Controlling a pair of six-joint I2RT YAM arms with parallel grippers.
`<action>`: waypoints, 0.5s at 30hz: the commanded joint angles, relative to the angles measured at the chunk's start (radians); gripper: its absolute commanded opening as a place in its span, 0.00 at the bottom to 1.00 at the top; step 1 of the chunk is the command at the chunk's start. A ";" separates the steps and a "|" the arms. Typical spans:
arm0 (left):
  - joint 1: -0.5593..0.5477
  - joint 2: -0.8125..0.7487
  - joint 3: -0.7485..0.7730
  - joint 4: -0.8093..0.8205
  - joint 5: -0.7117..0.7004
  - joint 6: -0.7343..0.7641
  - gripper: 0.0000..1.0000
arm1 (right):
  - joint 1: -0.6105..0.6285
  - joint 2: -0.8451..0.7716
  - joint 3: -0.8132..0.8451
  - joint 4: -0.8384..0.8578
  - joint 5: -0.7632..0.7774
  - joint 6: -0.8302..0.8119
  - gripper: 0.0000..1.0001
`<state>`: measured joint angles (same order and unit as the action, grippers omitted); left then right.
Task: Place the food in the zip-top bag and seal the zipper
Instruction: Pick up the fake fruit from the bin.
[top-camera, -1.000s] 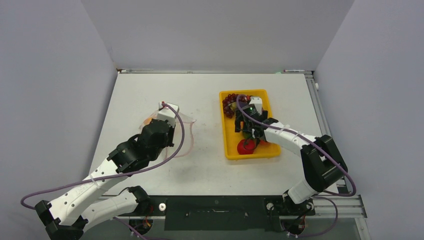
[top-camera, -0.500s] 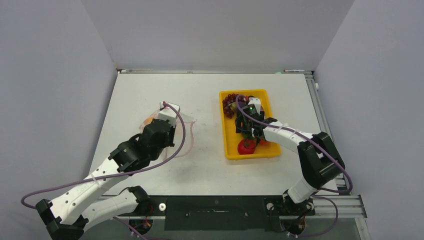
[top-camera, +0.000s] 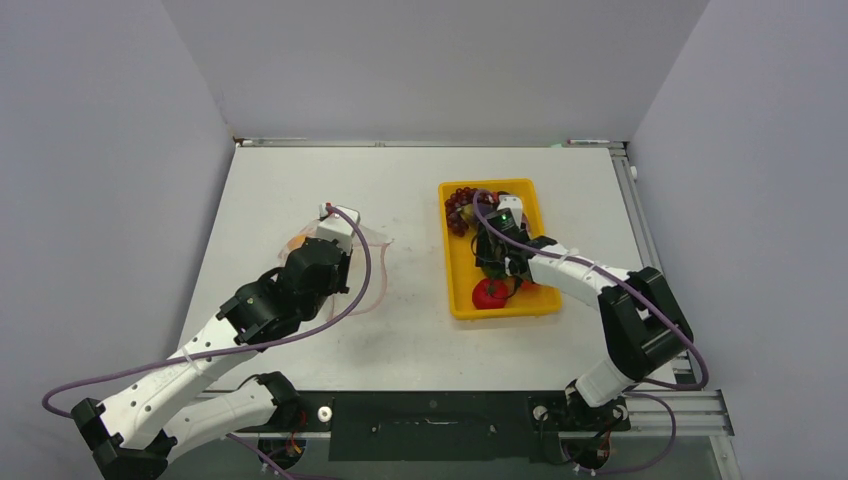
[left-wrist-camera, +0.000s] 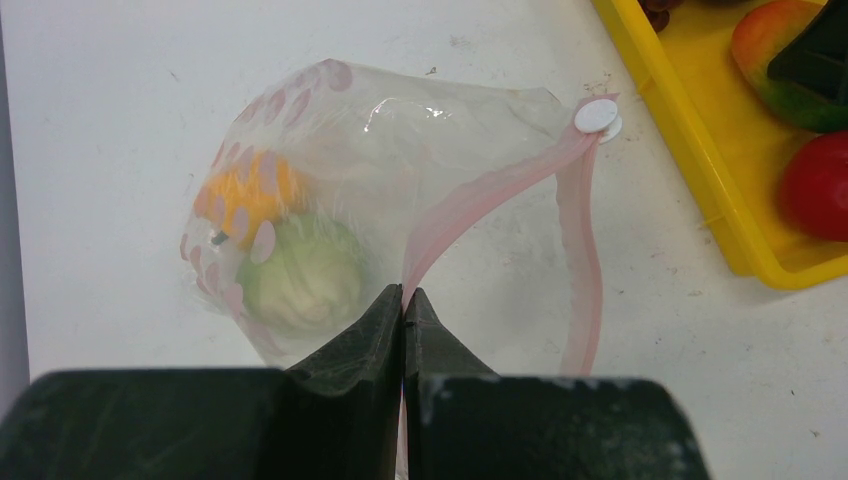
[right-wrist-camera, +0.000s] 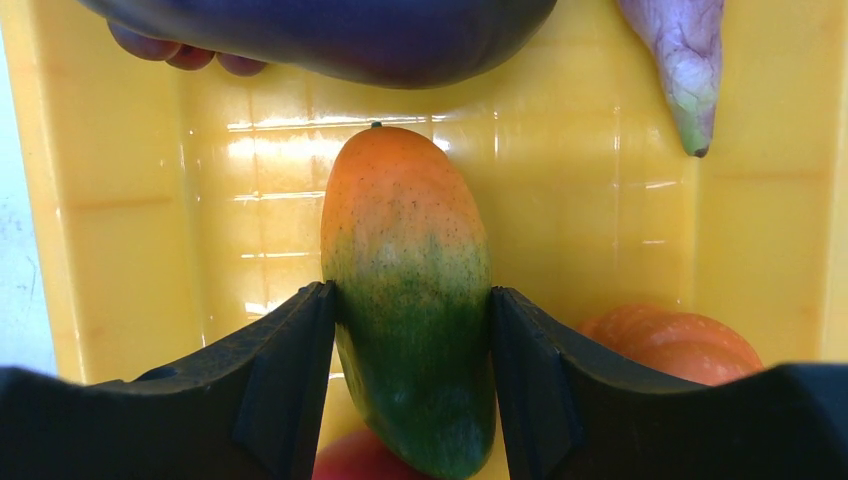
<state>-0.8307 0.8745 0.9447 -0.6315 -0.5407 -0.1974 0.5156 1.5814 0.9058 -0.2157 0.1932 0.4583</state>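
The right claw (right-wrist-camera: 410, 295) grips the orange-and-green plastic mango (right-wrist-camera: 400, 210), one finger on each flank. The mango lies in the middle of the yellow rectangular tray (right-wrist-camera: 130, 200), toward the table's (top-camera: 300, 180) right edge. The left claw (left-wrist-camera: 403, 295) is pinched shut on the clear dotted zip-top bag (left-wrist-camera: 400, 130) at its pink-red zipper strip (left-wrist-camera: 480, 195), toward the left edge. A green round fruit (left-wrist-camera: 300, 280) and an orange piece (left-wrist-camera: 245, 195) sit inside. To pick well, squeeze firmly across the mango's middle. Then lift straight up, clear of the purple eggplant (right-wrist-camera: 330, 35) and the tray wall, with the left claw holding the mouth agape.
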 joint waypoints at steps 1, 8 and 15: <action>-0.005 -0.009 0.012 0.045 0.003 0.009 0.00 | -0.008 -0.100 -0.007 0.018 0.006 0.015 0.27; -0.004 -0.014 0.012 0.044 0.003 0.008 0.00 | -0.005 -0.209 -0.010 0.003 0.001 0.019 0.26; -0.005 -0.019 0.012 0.045 0.005 0.007 0.00 | 0.007 -0.325 -0.012 -0.003 -0.038 0.030 0.24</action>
<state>-0.8307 0.8734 0.9447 -0.6315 -0.5407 -0.1974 0.5159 1.3396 0.8936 -0.2348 0.1890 0.4690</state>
